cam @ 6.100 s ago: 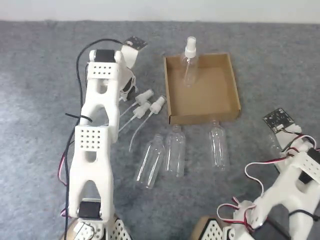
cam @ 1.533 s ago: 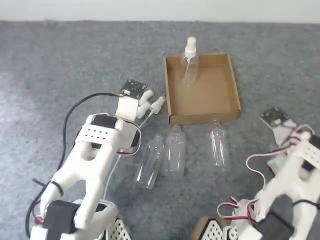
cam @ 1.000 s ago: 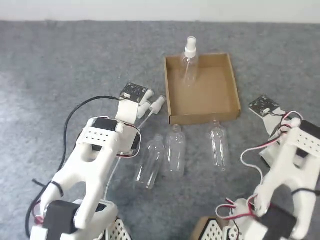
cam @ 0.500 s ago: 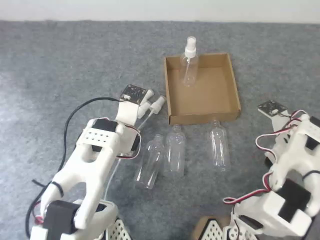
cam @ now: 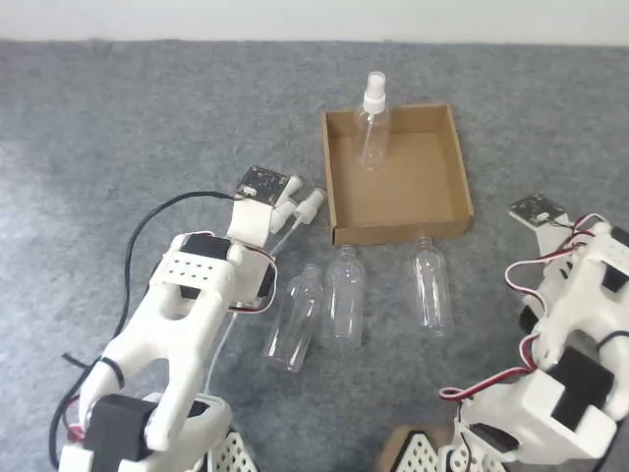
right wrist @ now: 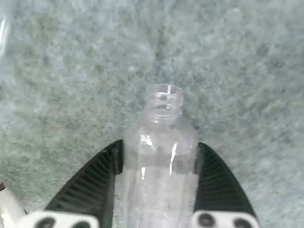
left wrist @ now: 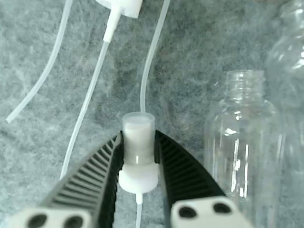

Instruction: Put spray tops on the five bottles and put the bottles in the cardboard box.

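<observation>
In the left wrist view my left gripper is shut on a white spray top lying on the grey carpet, its thin tube trailing away. In the high view the left gripper sits among the loose spray tops, left of the cardboard box. My right gripper is closing on a clear uncapped bottle by its sides, neck pointing away. Three uncapped bottles lie in front of the box. One capped bottle stands inside the box.
Another open bottle lies close beside the left gripper, and a second spray top lies farther off. The right arm stands at the right edge of the carpet. Bare carpet stretches left of and behind the box.
The left arm pulled back from the far side and came down onto the spray tops. The right arm shifted only slightly; both barely moved in the last half second.
</observation>
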### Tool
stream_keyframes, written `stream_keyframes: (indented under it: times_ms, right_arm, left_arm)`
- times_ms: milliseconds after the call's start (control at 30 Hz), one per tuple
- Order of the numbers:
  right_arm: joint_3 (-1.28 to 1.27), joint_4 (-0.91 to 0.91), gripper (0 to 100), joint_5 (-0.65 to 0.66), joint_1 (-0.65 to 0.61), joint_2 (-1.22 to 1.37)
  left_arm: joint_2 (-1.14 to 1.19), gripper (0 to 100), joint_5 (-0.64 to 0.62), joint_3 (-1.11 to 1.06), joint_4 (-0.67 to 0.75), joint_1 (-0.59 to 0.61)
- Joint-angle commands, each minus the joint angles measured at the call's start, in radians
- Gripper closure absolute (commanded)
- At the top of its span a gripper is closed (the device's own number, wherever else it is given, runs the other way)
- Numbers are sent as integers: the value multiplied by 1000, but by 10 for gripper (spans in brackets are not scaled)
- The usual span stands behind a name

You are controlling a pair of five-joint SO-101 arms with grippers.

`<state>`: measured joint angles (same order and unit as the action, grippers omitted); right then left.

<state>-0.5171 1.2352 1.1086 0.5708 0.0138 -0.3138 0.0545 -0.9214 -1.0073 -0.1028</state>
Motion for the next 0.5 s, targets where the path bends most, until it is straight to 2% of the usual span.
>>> stream_keyframes:
  times_ms: [0, 200, 467]
  right_arm:
    - [37, -10, 972, 6, 7, -7]
    - [120, 81, 991, -46, 2, -122]
    - [170, 148, 993, -143, -1, -406]
  left_arm:
    - [-43, 988, -2, 4, 21, -6]
    - [-43, 988, -2, 4, 21, -6]
    - [-41, 988, 0, 4, 21, -6]
